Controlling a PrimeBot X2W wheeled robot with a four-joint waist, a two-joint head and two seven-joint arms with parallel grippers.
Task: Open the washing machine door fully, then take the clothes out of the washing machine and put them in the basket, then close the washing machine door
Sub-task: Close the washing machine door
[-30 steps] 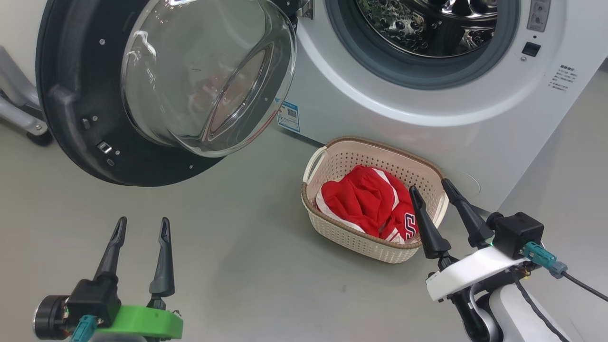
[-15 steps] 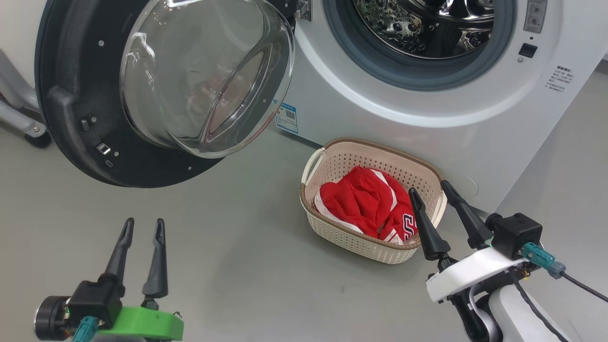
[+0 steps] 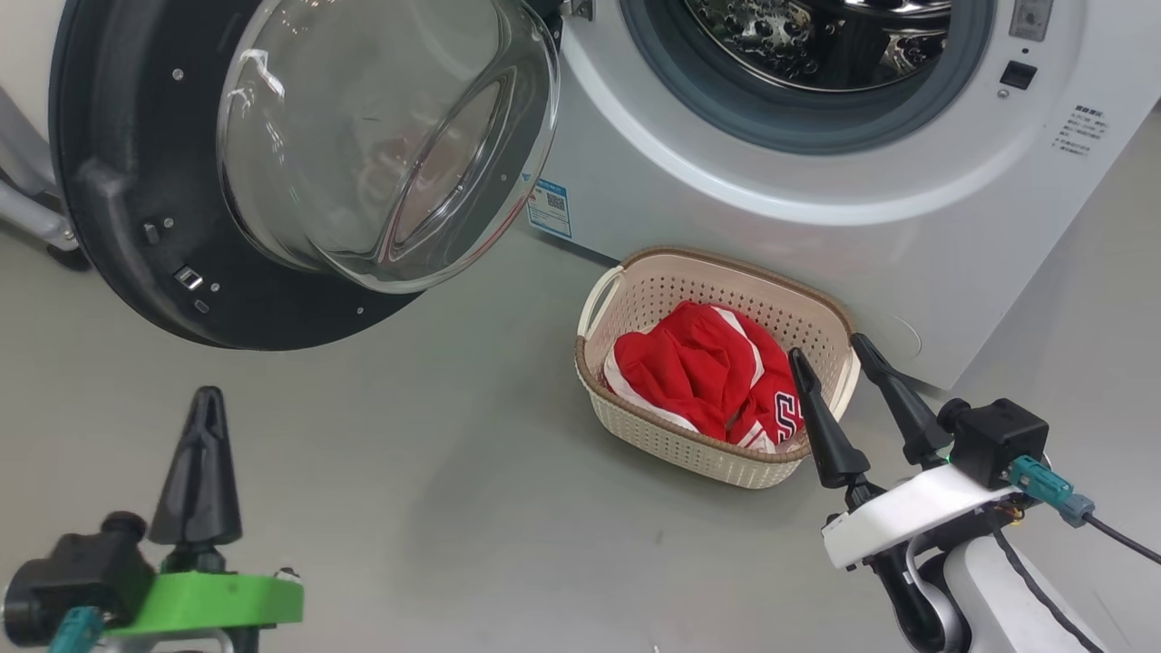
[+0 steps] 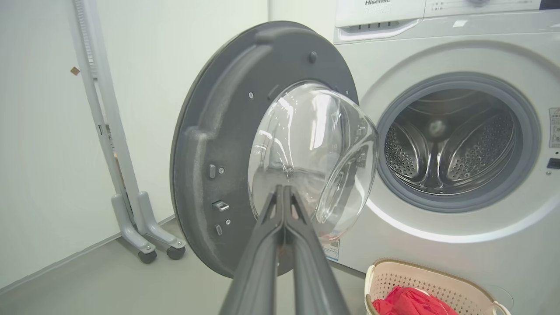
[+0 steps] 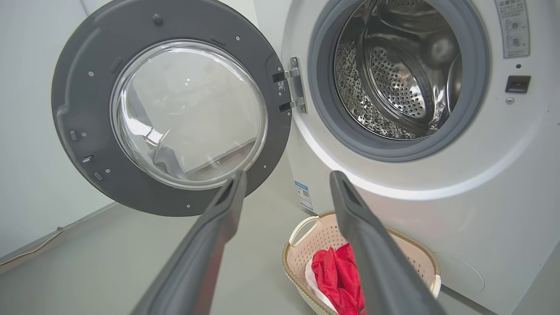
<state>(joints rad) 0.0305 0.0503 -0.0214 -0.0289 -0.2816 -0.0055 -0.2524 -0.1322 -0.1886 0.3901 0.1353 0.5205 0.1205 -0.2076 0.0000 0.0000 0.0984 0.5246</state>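
The left tool (image 3: 206, 399) has just pinched shut, empty; the right tool (image 3: 827, 348) gapes, empty. With the clothes (image 3: 689, 367) in the basket (image 3: 717, 258), right of the wide-open door (image 3: 109, 227), closing it seems next.

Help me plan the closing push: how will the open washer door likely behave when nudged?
The washing machine door hangs on a side hinge, so it should probably swing rather than slide. Its thick dark rim looks rigid, fair to push. The bulging glass window looks smooth and curved; a push there may slip off.
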